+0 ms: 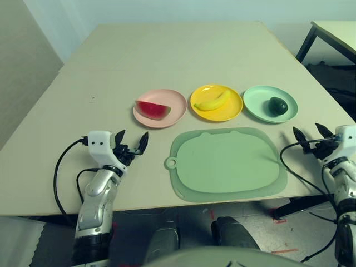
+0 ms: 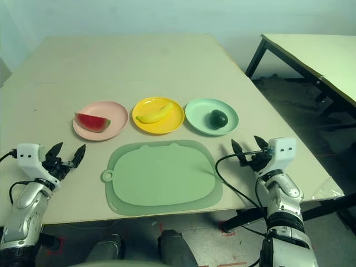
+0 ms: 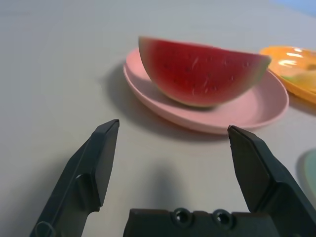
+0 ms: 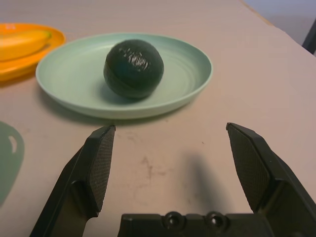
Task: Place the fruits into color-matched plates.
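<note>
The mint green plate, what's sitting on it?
A small dark green avocado sits alone on the mint green plate, roughly at its middle. The patch of plate directly beneath the fruit is covered, so nothing can be told about that spot.

Three plates stand in a row behind the cutting board (image 1: 227,164): watermelon (image 1: 153,109) on the left plate (image 1: 178,105), banana (image 1: 213,102) on the middle plate (image 1: 233,108), avocado (image 1: 277,105) on the right plate (image 1: 253,100).

Glossy plastic plates (image 1: 160,118), a shiny dark avocado (image 4: 133,68), matt smooth table (image 1: 167,50).
</note>
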Controlling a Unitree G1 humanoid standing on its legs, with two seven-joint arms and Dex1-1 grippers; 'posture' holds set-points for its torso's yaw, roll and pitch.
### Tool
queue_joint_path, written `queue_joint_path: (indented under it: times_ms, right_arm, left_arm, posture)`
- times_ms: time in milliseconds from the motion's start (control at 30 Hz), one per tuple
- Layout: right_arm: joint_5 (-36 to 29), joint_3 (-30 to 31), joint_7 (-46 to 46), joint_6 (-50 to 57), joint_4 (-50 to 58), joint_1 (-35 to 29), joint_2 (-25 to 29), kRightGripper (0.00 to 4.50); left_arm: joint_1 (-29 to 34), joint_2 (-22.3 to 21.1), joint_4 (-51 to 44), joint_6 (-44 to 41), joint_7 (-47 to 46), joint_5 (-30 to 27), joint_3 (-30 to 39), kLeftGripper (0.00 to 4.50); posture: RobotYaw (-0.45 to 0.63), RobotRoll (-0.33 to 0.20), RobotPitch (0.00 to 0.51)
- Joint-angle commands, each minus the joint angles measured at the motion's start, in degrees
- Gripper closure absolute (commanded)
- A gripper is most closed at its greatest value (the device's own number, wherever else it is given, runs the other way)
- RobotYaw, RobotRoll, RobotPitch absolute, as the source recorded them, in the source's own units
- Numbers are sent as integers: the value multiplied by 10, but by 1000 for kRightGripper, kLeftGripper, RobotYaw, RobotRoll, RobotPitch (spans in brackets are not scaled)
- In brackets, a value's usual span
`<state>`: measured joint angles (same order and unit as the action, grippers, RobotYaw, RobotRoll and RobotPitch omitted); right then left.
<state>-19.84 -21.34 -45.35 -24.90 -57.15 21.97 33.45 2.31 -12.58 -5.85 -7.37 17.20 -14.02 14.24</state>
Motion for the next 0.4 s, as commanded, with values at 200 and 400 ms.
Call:
queue_joint_path:
  times_ms: [200, 400]
  right_arm:
    - [7, -9, -12, -18, -52, 33, 24, 0]
    - [11, -10, -11, -24, -69, 50, 29, 0]
  left_arm:
    - [6, 12, -1, 3, -19, 16, -29, 35]
    - [5, 10, 11, -1, -20, 15, -34, 35]
  posture:
    - [-113, 0, 77]
    - [-112, 0, 61]
